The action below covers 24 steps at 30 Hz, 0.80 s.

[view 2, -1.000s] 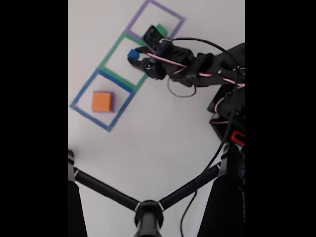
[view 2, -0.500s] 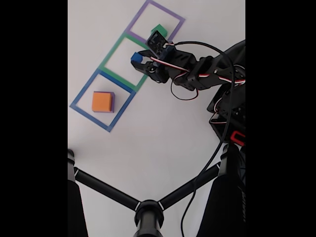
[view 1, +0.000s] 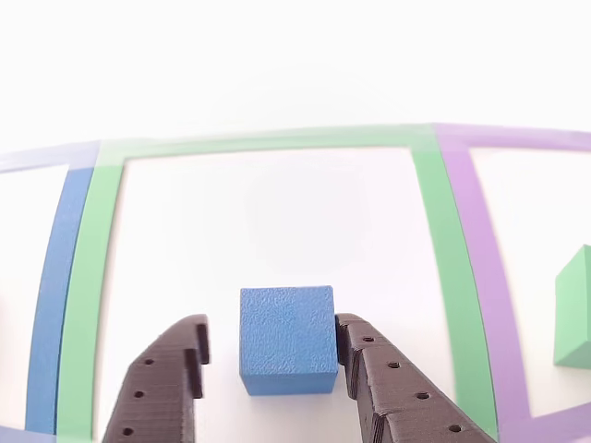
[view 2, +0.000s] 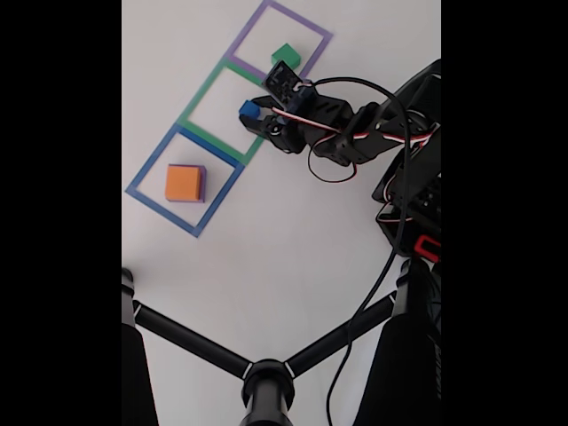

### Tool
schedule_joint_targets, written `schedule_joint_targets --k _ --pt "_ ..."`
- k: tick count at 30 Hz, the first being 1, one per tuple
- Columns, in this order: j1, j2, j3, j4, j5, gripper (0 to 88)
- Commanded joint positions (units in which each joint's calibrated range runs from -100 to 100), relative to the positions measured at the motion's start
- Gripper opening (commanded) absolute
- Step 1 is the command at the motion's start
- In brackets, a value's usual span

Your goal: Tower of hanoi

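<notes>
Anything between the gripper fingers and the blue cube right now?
Nothing visible. In the other view the blue cube sits between the open gripper fingers inside the green outline; one finger touches its side, the other stands just clear.

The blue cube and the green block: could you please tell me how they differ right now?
The blue cube sits between the gripper's fingers inside the green outline; the green block stands alone in the purple outline. In the fixed view, the blue cube looks smaller than the green block. Both are matte, square-edged blocks.
</notes>
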Motion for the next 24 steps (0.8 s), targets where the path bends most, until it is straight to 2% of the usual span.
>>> schedule_joint_targets --k 1,7,11,16,19,21,24 --pt "0.92 -0.12 -1.73 -1.46 0.59 22.2" --pt "0.83 -2.46 -1.91 -0.24 0.59 23.8" --pt "0.83 -10.21 -1.73 7.21 0.59 23.5" --pt "1.21 -26.68 -5.28 30.04 0.59 20.1" --pt "1.59 -35.4 -10.37 46.64 0.59 13.7" --pt "1.88 -38.71 -15.19 56.11 0.59 5.0" --pt "2.94 -39.76 -25.91 70.53 0.59 2.7"
